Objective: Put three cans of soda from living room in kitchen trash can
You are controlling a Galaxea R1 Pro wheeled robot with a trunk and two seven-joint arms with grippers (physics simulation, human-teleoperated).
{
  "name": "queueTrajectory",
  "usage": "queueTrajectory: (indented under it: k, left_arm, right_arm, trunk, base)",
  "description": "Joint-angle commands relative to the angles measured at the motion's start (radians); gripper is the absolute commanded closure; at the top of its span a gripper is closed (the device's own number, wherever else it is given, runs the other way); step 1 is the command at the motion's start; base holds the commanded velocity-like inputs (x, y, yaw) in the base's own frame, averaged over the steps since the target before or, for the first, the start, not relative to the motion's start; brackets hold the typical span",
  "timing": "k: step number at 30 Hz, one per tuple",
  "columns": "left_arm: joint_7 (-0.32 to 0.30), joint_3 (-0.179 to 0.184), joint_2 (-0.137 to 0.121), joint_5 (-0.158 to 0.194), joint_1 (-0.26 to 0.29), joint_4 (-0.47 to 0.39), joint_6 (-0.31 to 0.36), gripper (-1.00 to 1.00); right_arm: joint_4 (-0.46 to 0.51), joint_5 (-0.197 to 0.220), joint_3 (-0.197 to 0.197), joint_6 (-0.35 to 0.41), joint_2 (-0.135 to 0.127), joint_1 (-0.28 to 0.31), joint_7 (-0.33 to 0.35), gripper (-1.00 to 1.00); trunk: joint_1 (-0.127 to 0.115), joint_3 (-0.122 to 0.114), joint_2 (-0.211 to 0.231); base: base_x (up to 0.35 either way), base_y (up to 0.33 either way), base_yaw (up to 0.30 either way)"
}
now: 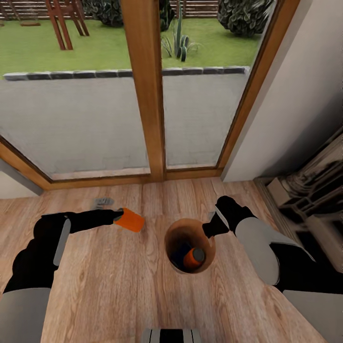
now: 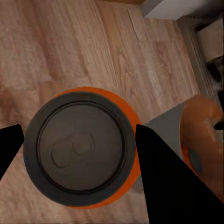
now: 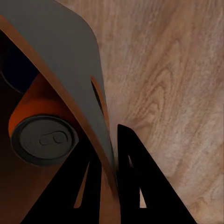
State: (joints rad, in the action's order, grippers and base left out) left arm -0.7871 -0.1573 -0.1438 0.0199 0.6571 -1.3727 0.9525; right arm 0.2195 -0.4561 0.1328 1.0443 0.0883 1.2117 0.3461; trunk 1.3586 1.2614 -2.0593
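Left tool [image 1: 119,216] gripped an orange soda can [image 1: 130,220] on its side above the wood floor [image 1: 114,281], left of the trash can [image 1: 209,252]. My right tool [image 3: 109,161] was clamped on the trash can's rim, one finger inside, one outside. Inside lay a second orange can [image 1: 194,257] and a dark blue can [image 3: 18,70]. Glass doors [image 1: 147,95] stood at the far side.

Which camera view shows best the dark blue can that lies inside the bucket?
The head view shows it best: the dark blue drink can lies deep in the grey, wood-lined round bucket, beside an orange can. The right wrist view gives only a dark blue patch behind that orange can. In the left wrist view I cannot make it out.
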Motion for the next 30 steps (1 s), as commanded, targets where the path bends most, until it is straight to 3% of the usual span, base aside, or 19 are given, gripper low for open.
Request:
queueTrajectory:
  k: [1,4,8,11,12,14,19,25,30]
  left_arm:
    - [-0.033,0.0,0.002,-0.01,0.001,-0.006,0.016,1.0]
    - [-0.097,0.02,0.007,-0.012,0.003,-0.014,0.052,1.0]
    - [-0.185,0.075,0.012,-0.009,0.006,-0.018,0.092,1.0]
    - [-0.242,0.098,0.051,-0.009,0.01,-0.022,0.095,1.0]
    - [-0.251,0.124,0.074,-0.009,0.01,-0.023,0.095,1.0]
    - [-0.256,0.17,0.088,-0.009,0.01,-0.023,0.095,1.0]
    - [-0.254,0.24,0.114,-0.011,0.01,-0.022,0.095,1.0]
    - [-0.233,0.269,0.125,-0.022,0.01,-0.013,0.095,1.0]
    - [-0.084,0.343,0.133,-0.027,0.008,-0.009,0.02,1.0]
  right_arm:
    - [0.0,0.022,0.007,0.003,0.006,0.0,0.004,1.0]
    - [0.0,0.022,0.006,0.003,0.019,0.0,0.004,1.0]
    - [0.0,0.022,0.006,0.003,0.027,0.0,0.003,1.0]
    - [0.0,0.022,0.006,0.003,0.039,0.0,0.003,1.0]
    - [-0.001,0.022,0.006,0.003,0.043,0.0,0.002,1.0]
    - [-0.001,0.022,0.005,0.003,0.046,0.0,0.002,1.0]
    - [0.0,0.022,0.005,0.003,0.049,0.0,0.001,1.0]
    - [0.0,0.021,0.004,0.003,0.055,0.0,0.001,1.0]
    - [0.003,0.021,0.002,0.003,0.062,0.0,0.001,1.0]
  trunk:
    - [-0.004,-0.003,0.007]
    - [-0.015,-0.013,0.028]
    - [-0.031,-0.025,0.056]
    - [-0.031,-0.025,0.056]
    - [-0.031,-0.025,0.056]
    - [-0.031,-0.025,0.056]
    - [-0.031,-0.025,0.056]
    - [-0.031,-0.025,0.056]
    - [-0.031,-0.025,0.056]
  base:
    - [0.0,0.0,0.0]
    - [0.0,0.0,0.0]
    - [0.0,0.0,0.0]
    - [0.0,0.0,0.0]
    - [0.0,0.0,0.0]
    - [0.0,0.0,0.0]
    - [0.0,0.0,0.0]
    - [0.0,0.0,0.0]
    - [0.0,0.0,0.0]
